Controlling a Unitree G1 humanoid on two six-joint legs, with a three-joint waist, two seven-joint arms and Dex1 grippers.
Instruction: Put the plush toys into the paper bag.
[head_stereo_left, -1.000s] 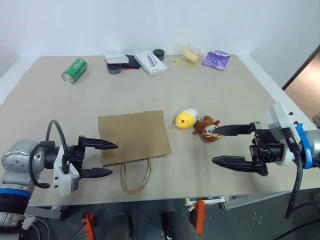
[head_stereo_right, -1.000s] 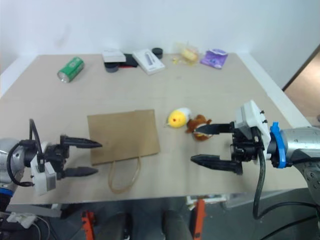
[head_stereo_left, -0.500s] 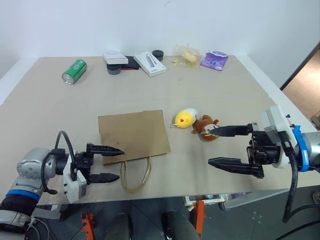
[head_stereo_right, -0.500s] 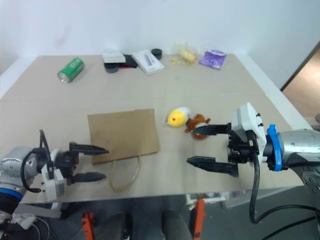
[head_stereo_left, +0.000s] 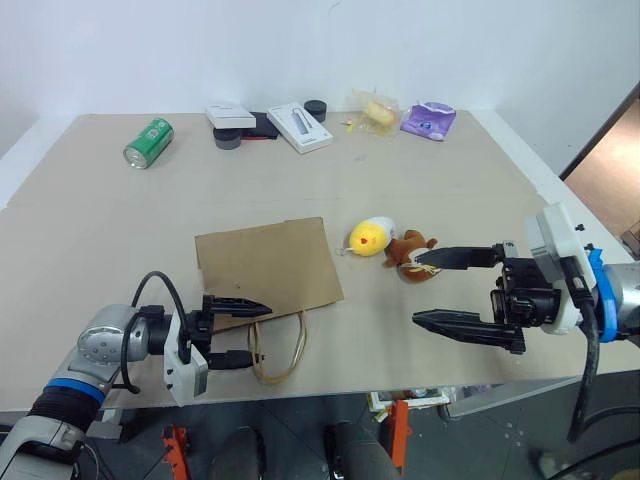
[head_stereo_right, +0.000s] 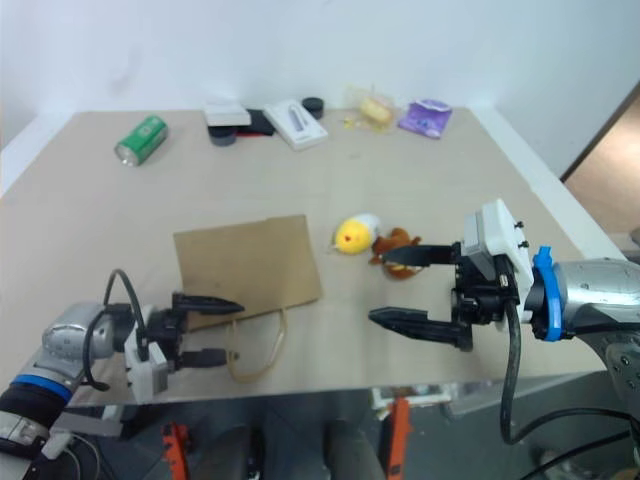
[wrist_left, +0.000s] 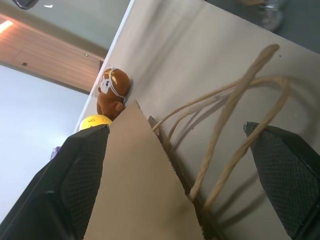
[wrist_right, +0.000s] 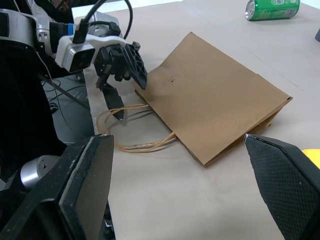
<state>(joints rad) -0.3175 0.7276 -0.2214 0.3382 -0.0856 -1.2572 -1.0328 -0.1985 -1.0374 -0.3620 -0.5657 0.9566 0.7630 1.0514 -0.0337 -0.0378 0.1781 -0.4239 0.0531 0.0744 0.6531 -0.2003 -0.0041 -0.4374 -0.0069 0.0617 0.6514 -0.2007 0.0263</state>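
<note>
Two plush toys sit side by side mid-table: the yellow chick (head_stereo_left: 369, 237) and the brown squirrel (head_stereo_left: 413, 252), just right of the paper bag (head_stereo_left: 267, 271), which lies flat with its cord handles (head_stereo_left: 277, 349) toward the near edge. Left gripper (head_stereo_left: 241, 333) is spread wide at the bag's mouth, one finger over the paper. Right gripper (head_stereo_left: 453, 289) is wide too, empty, near the squirrel.
</note>
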